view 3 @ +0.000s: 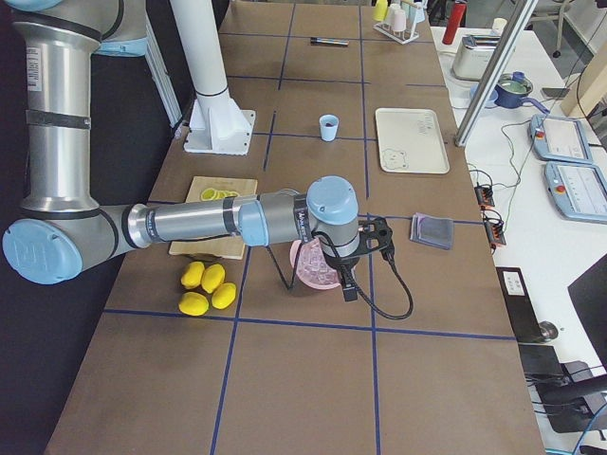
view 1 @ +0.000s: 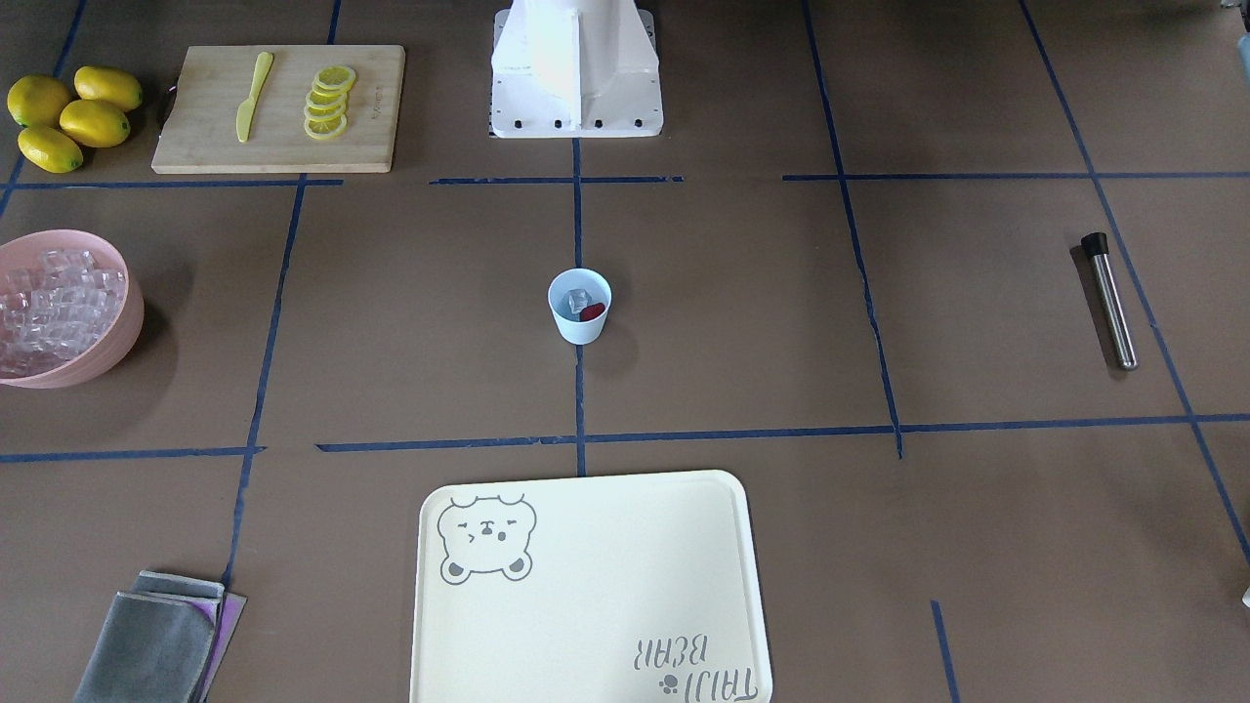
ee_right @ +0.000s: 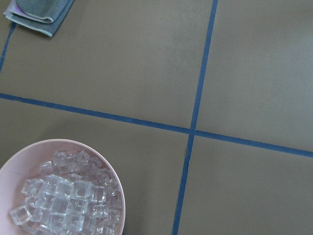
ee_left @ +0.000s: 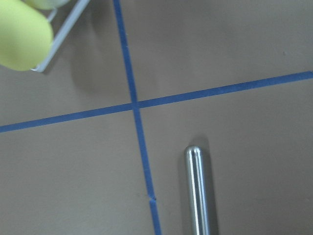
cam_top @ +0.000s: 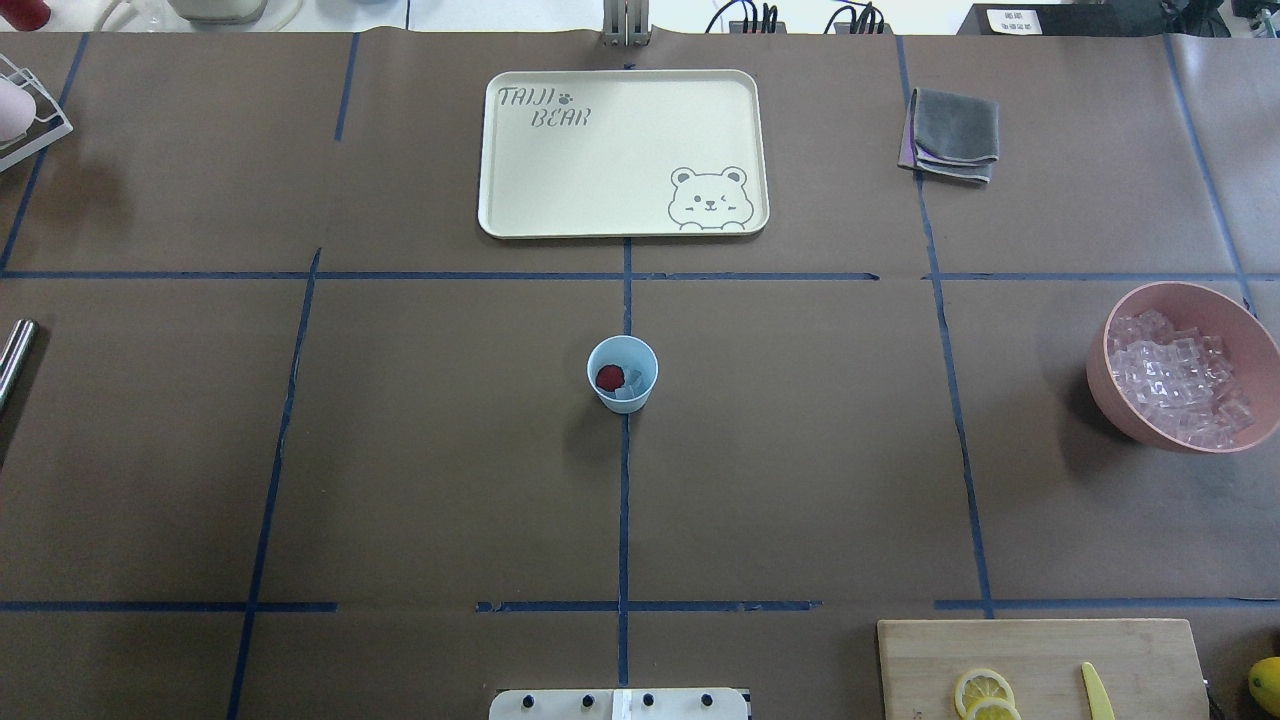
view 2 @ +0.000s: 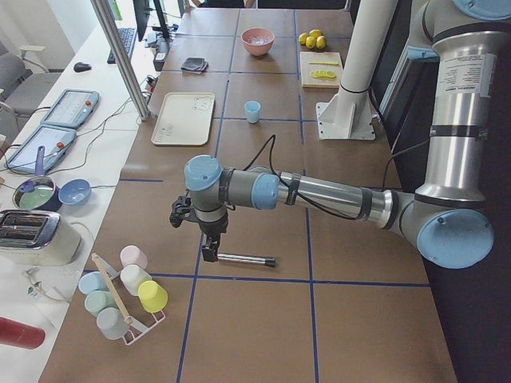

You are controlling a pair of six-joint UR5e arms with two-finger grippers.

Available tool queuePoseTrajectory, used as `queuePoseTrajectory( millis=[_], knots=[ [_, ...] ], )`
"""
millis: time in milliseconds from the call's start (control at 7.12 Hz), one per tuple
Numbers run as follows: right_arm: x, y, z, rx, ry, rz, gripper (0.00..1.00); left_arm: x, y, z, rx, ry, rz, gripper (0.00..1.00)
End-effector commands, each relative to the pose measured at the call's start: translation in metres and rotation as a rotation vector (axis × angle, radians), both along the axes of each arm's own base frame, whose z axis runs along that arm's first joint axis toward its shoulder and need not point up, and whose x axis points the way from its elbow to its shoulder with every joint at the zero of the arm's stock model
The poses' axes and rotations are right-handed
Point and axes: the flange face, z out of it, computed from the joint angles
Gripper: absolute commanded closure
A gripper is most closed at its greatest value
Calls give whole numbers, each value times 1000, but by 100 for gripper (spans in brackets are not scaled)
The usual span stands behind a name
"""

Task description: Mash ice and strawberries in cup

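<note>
The pale blue cup (view 1: 582, 330) (cam_top: 622, 402) stands at the middle of the table. Inside it lie a dark-red strawberry (view 1: 592, 311) (cam_top: 610, 377) and clear ice (view 1: 576, 299) (cam_top: 631, 393). My left gripper (view 2: 209, 250) shows only in the exterior left view, hanging just above one end of a steel muddler (view 2: 246, 259) (ee_left: 198, 191); I cannot tell its state. My right gripper (view 3: 349, 288) shows only in the exterior right view, over the table beside the pink bowl (view 3: 308, 270); I cannot tell its state. Both are far from the cup.
The pink bowl (cam_top: 1105, 395) (ee_right: 119, 196) is full of ice cubes. A cream tray (cam_top: 520, 200), a folded grey cloth (cam_top: 955, 130), a cutting board (view 1: 205, 146) with lemon slices and a yellow knife, whole lemons (view 1: 68, 117) and a rack of coloured cups (view 2: 128, 291) lie around the edges.
</note>
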Motion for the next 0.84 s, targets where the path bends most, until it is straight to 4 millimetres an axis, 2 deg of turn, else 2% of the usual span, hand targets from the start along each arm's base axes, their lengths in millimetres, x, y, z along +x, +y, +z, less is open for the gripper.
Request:
queuePoseTrajectory(
  millis=[0,421,702],
  knots=[
    [-5,-2,19,-47,-82,-13,1,-35,12,23,-45,81,-45,0],
    [-5,2,40,-84,-87,-13,1,-35,31,42,-80,77,-54,0],
    [-5,1,55,-105,-91,-15,1,-36,30,41,-78,74,-54,0]
  ],
)
